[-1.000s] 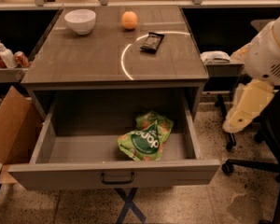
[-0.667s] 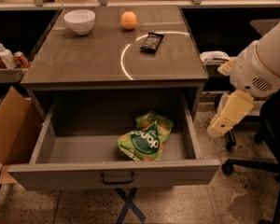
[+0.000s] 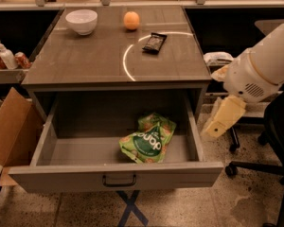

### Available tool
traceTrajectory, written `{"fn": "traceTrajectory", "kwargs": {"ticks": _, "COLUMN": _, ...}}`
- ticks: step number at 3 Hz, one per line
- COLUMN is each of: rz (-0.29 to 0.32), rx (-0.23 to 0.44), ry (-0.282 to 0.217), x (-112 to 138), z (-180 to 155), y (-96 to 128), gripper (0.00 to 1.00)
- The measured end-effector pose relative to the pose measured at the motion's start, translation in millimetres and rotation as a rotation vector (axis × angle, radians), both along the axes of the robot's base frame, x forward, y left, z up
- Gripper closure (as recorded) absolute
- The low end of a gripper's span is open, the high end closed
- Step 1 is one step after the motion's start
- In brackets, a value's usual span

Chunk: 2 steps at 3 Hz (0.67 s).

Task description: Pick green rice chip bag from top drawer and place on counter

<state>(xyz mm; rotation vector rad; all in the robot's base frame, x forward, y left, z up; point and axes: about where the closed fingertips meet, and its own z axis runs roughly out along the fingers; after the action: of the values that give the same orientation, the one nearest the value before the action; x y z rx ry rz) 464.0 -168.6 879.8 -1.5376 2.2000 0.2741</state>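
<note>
The green rice chip bag (image 3: pixel 148 138) lies on the floor of the open top drawer (image 3: pixel 116 175), right of its middle. The drawer is pulled fully out below the counter (image 3: pixel 85 56), which carries a thin white arc. My gripper (image 3: pixel 222 119) hangs at the end of the white arm on the right. It is outside the drawer, just past its right wall and a little above the rim, apart from the bag.
On the counter stand a white bowl (image 3: pixel 81 21), an orange (image 3: pixel 131 20) and a small dark packet (image 3: pixel 154 42). A cardboard box (image 3: pixel 9 131) leans at the drawer's left. A bottle and cans (image 3: pixel 7 58) sit on a left shelf. A black office chair (image 3: pixel 277 141) stands at the right.
My arm and gripper have moved left and down, from well right of the table to close beside the drawer's right wall. The bag and drawer have not moved.
</note>
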Motion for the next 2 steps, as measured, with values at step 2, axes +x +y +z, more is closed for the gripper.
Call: {"fn": "traceTrajectory", "kwargs": {"ticks": 2, "rz": 0.046, "rx": 0.043, "ry": 0.022, "x": 7.7, "z": -29.2, "y": 28.2, "gripper": 0.00}}
